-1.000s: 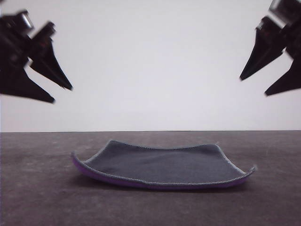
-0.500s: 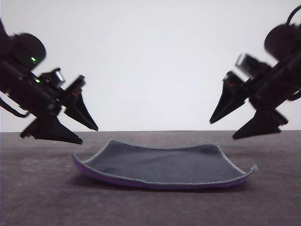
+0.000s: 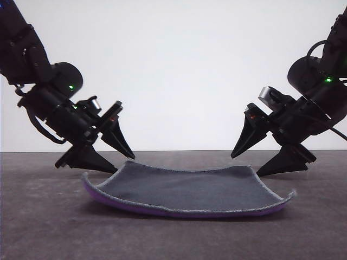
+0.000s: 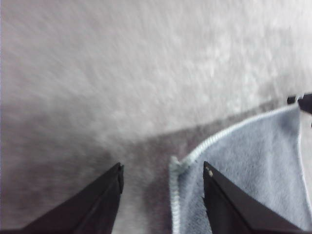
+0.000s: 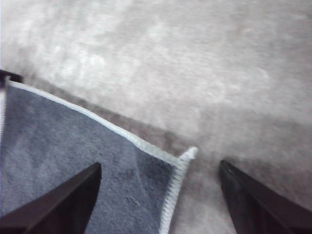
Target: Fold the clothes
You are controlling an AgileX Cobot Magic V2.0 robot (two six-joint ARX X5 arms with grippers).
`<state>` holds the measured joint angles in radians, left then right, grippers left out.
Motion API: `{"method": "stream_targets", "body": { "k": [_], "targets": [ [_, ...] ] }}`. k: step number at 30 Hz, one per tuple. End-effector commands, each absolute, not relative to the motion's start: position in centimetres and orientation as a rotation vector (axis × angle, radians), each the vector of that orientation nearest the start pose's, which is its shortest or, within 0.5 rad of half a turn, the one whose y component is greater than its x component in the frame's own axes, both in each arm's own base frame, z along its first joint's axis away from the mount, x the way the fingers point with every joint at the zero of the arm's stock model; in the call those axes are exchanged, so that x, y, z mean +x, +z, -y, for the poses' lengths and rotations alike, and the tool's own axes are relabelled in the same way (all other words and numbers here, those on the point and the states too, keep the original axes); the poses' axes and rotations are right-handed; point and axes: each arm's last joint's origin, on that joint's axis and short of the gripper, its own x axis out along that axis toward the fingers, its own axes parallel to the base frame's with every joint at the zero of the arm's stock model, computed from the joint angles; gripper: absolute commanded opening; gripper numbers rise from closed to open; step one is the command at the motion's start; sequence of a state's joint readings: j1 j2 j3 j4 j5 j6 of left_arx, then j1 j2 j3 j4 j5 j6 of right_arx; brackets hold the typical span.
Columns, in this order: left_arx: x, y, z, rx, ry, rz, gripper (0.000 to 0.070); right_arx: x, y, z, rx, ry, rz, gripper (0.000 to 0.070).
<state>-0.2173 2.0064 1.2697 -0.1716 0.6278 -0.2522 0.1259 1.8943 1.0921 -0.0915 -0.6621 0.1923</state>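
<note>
The clothes (image 3: pixel 187 189) are one small square cloth lying flat on the dark table, grey face up, with a purple underside showing along its near edge. My left gripper (image 3: pixel 123 162) hangs open just above the cloth's far left corner (image 4: pixel 176 162), and that corner lies between its fingers (image 4: pixel 222 192). Over the far right corner (image 5: pixel 187 155) my right gripper (image 3: pixel 245 165) stands open too, low over the table, fingers (image 5: pixel 73 195) straddling the corner. Neither gripper holds anything.
The dark grey table (image 3: pixel 43 227) runs to a straight far edge, with a plain white wall behind it. Bare tabletop surrounds the cloth on all sides.
Both arms have come down from high at the frame's sides and moved inward, ending low at the cloth's two far corners. The cloth has not moved.
</note>
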Motion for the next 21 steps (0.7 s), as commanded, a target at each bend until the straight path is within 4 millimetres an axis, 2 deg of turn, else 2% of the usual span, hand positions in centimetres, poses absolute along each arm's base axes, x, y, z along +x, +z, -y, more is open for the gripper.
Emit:
{"method": "stream_targets", "body": {
  "k": [1, 8, 14, 16, 17, 19, 20, 21],
  "targets": [
    [40.0, 14.6, 11.1, -0.405, -0.688, -1.023, 0.0314, 37.3, 14.2, -7.0, 0.432, 0.658, -0.980, 0.0492],
    [39.6, 14.6, 12.6, -0.382, -0.725, -1.022, 0.0314, 37.2, 14.2, -7.7, 0.424, 0.685, -0.976, 0.0472],
    [39.6, 14.7, 12.9, -0.371, -0.722, -1.015, 0.0313, 37.2, 14.2, -7.7, 0.419, 0.678, -0.972, 0.0381],
    [39.6, 14.7, 12.9, -0.365, -0.721, -1.011, 0.0302, 37.3, 14.2, -7.6, 0.416, 0.671, -0.970, 0.0305],
    [39.6, 14.7, 12.9, -0.355, -0.723, -1.005, 0.0281, 37.3, 14.2, -7.6, 0.410, 0.665, -0.968, 0.0255],
    [39.6, 14.6, 12.9, -0.335, -0.716, -0.998, 0.0115, 37.3, 14.1, -7.6, 0.400, 0.656, -0.966, 0.0119],
    [39.6, 14.6, 12.9, -0.330, -0.716, -0.997, 0.0008, 37.3, 14.1, -7.6, 0.396, 0.658, -0.964, 0.0049],
    [39.6, 14.6, 12.9, -0.325, -0.718, -0.995, 0.0001, 37.3, 14.1, -7.6, 0.395, 0.658, -0.964, 0.0019]
  ]
}}
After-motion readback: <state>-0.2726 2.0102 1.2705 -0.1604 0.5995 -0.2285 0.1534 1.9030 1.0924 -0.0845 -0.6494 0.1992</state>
